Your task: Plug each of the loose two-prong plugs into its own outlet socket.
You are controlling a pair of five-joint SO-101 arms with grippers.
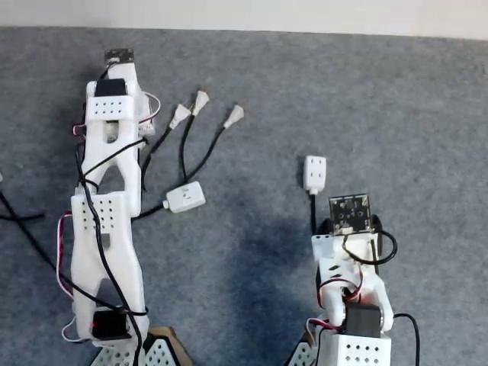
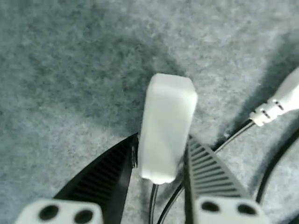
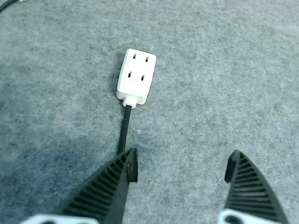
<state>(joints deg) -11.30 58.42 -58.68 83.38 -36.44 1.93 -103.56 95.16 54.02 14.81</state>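
Grey carpet (image 1: 396, 99), left gripper (image 2: 161, 150) clamped on a white corded block (image 2: 167, 121), right gripper (image 3: 182, 164) spread wide just short of an outlet socket (image 3: 136, 74), second socket (image 1: 185, 197) beside the left arm (image 1: 107, 191), three loose plugs (image 1: 200, 101) fanned nearby.

A: Any writing on the outlet socket (image 3: 136, 74)?
B: None legible, just a plain white face with slots.
A: And the camera board (image 1: 349, 213), lower right?
B: Too small to tell.
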